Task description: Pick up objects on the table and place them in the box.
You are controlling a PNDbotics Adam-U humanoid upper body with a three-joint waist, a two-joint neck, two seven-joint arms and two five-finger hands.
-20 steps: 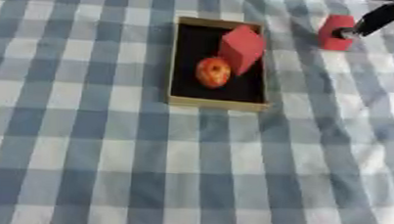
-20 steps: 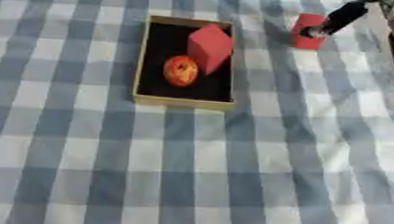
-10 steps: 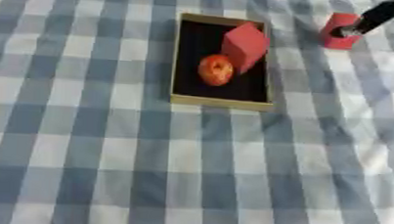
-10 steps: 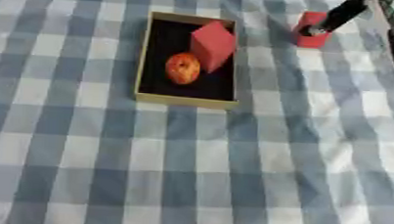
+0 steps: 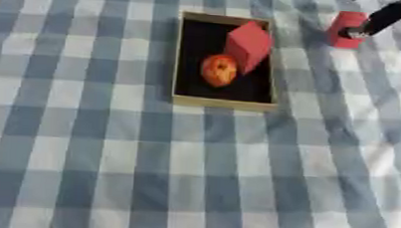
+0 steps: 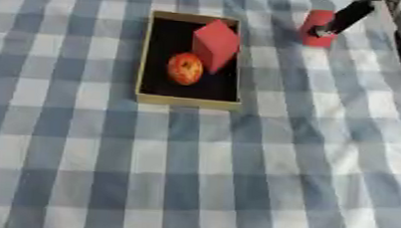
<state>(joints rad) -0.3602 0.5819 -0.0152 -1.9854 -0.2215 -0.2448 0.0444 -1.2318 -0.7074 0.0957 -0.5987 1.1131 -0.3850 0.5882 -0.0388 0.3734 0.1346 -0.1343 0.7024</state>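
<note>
Reaching: right hand [image 5: 380, 20] enters from the upper right corner; part of the hand's body and of another finger show, besides a dark finger with its tip at the red block-like object [image 5: 345, 29].
Hand state: one straight finger is visible against the object; whether the rest of the hand is spread or curled round it cannot be told, since the palm is only partly in frame.
Left hand: not in either view.
Target position: small red object, block-shaped, standing upright on the blue-and-white checked cloth [image 5: 106, 145], directly under and touching the fingertip, on the side of it toward the box.
Box position: shallow cardboard box [image 6: 187, 100] with dark interior, well to the left of the hand and slightly nearer the robot; apart from the target.
Box contents: red cube [image 6: 215, 43] tilted on an edge at the far end, orange-red round fruit [image 6: 185, 68] just beside it, nearer the robot. Open floor remains at the near end and along the left wall.
Handling estimate: target looks rigid, light and smooth-sided, probably plastic; likely to tip or skid on the cloth if nudged at the top.
Grasp site: judged best across the mid-body, thumb opposite fingers, low enough to avoid toppling it.
Fragility: none apparent; unlikely to suffer from a short drop.
Risk: cloth wrinkles near the object could catch its base when lifted sideways; lift straight up first.
Placement note: near end of the box floor looks the safest spot, clear of cube and fruit.
</note>
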